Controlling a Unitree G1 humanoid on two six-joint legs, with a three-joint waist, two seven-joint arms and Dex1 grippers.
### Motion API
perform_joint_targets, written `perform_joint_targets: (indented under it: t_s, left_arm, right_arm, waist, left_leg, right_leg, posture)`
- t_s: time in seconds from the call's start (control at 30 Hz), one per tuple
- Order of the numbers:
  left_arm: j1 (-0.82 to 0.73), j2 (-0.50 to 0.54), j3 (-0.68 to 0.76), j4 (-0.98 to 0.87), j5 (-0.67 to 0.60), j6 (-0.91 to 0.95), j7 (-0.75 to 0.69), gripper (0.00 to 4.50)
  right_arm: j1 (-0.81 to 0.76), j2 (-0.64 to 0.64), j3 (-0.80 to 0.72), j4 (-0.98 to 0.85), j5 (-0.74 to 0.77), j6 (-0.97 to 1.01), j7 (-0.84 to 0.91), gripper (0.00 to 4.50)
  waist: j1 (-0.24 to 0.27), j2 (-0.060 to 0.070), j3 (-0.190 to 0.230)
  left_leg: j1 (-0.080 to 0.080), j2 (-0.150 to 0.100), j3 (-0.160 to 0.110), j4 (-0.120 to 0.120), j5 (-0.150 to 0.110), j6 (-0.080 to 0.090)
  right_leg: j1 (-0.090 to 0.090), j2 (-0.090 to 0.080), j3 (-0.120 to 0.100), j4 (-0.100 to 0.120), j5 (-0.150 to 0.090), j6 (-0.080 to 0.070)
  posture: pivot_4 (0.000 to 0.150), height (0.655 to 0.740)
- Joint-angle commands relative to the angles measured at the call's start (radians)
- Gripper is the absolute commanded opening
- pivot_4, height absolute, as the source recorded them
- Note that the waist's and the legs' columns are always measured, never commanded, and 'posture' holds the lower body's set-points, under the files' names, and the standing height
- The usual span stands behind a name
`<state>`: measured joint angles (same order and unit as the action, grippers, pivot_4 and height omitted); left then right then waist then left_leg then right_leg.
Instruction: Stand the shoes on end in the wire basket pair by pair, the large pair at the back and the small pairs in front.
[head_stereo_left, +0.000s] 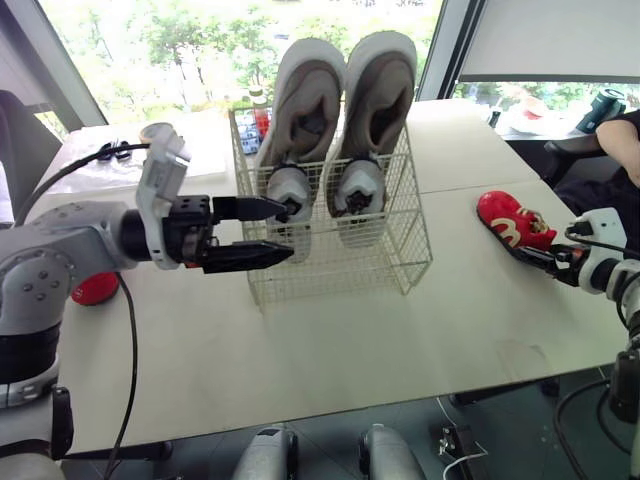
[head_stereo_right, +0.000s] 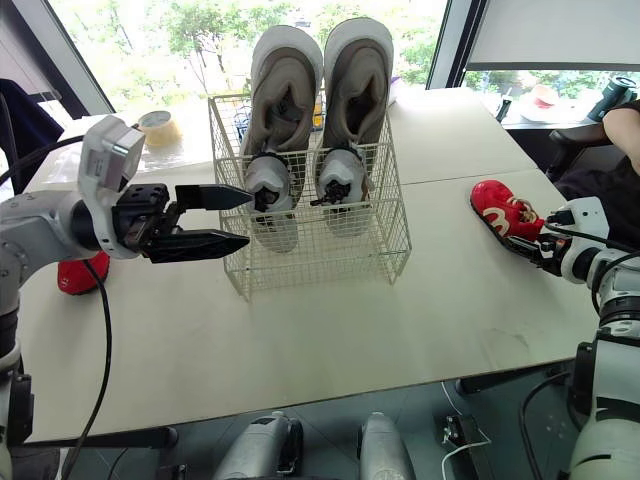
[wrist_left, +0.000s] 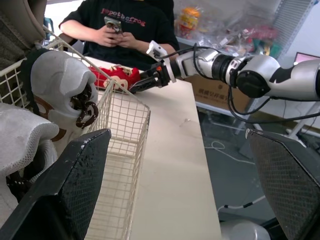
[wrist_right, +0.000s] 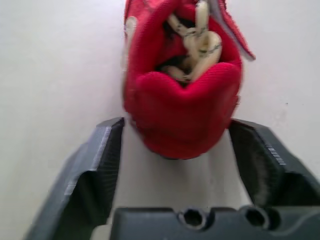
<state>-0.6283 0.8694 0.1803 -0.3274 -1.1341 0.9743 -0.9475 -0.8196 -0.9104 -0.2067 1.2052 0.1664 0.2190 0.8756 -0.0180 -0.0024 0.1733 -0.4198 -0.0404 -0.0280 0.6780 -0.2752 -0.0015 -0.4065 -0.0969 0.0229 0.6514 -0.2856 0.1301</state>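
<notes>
A white wire basket (head_stereo_left: 330, 270) stands mid-table. A large beige pair (head_stereo_left: 305, 100) stands on end at its back, and a small white pair (head_stereo_left: 290, 195) stands in front of them. My left gripper (head_stereo_left: 285, 230) is open at the basket's left front corner, its fingertips just beside the left small shoe (wrist_left: 60, 85). A small red shoe (head_stereo_left: 510, 222) lies on the table's right side. My right gripper (wrist_right: 175, 132) is open with its fingers on either side of that shoe's heel (wrist_right: 182, 95). A second red shoe (head_stereo_left: 95, 288) lies at the left, behind my left arm.
A person (wrist_left: 120, 25) sits at the table's far right side holding a phone. A roll of tape (head_stereo_right: 158, 125) and a black object (head_stereo_left: 115, 150) lie at the back left. A bottle (head_stereo_left: 260, 110) stands behind the basket. The table's front edge is close.
</notes>
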Motion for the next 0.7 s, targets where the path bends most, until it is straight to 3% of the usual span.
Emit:
perform_joint_targets:
  t_s: [0.03, 0.07, 0.2, 0.37, 0.57, 0.7]
  left_arm:
    - [-0.011, -0.005, 0.023, -0.027, 0.002, -0.016, 0.016, 4.50]
    - [-0.012, -0.007, 0.022, -0.027, 0.004, -0.018, 0.018, 4.50]
    - [-0.014, -0.016, 0.020, -0.024, 0.010, -0.019, 0.024, 4.50]
    - [-0.038, -0.015, 0.034, 0.025, -0.001, -0.004, 0.024, 4.50]
    - [-0.140, -0.036, 0.034, 0.152, -0.047, 0.042, -0.003, 4.50]
    - [-0.228, -0.050, -0.005, 0.270, -0.019, 0.058, -0.071, 4.50]
  right_arm:
    - [-0.042, -0.005, -0.018, 0.007, -0.004, -0.037, -0.008, 1.69]
    - [-0.046, -0.005, -0.019, 0.007, -0.004, -0.040, -0.003, 1.12]
    - [-0.054, -0.014, -0.015, -0.016, -0.005, -0.052, 0.023, 0.13]
    - [-0.046, -0.085, -0.040, -0.255, 0.035, -0.025, 0.094, 0.08]
    - [0.088, -0.203, -0.164, -0.915, 0.159, 0.184, 0.108, 0.08]
    - [0.080, -0.253, -0.236, -1.237, 0.313, 0.324, 0.131, 0.08]
  waist:
    - [-0.001, 0.000, 0.000]
    - [-0.001, 0.000, 0.000]
    - [-0.002, 0.000, 0.000]
    - [0.000, 0.007, 0.004]
    - [0.007, 0.012, 0.007]
    - [0.003, 0.011, 0.007]
  left_leg:
    - [0.000, 0.000, 0.000, 0.000, 0.000, 0.000]
    - [0.000, 0.000, 0.000, 0.000, 0.000, 0.000]
    - [0.000, 0.000, 0.000, 0.000, 0.000, 0.000]
    - [0.000, 0.000, 0.000, 0.000, 0.000, 0.000]
    - [-0.004, 0.000, -0.002, 0.000, 0.000, 0.000]
    - [-0.003, 0.000, -0.002, 0.001, -0.001, 0.001]
  right_leg:
    - [0.000, 0.000, 0.000, 0.000, 0.000, 0.000]
    - [0.000, 0.000, 0.000, 0.000, 0.000, 0.000]
    - [0.000, 0.000, 0.000, 0.000, 0.000, 0.000]
    - [0.000, 0.000, 0.001, 0.000, 0.000, 0.000]
    - [-0.005, 0.000, -0.001, 0.003, 0.000, 0.001]
    - [-0.003, 0.000, -0.001, 0.004, 0.000, 0.001]
  posture:
    - [0.150, 0.7400]
    - [0.150, 0.7400]
    - [0.150, 0.7400]
    - [0.150, 0.7400]
    - [0.150, 0.7400]
    - [0.150, 0.7400]
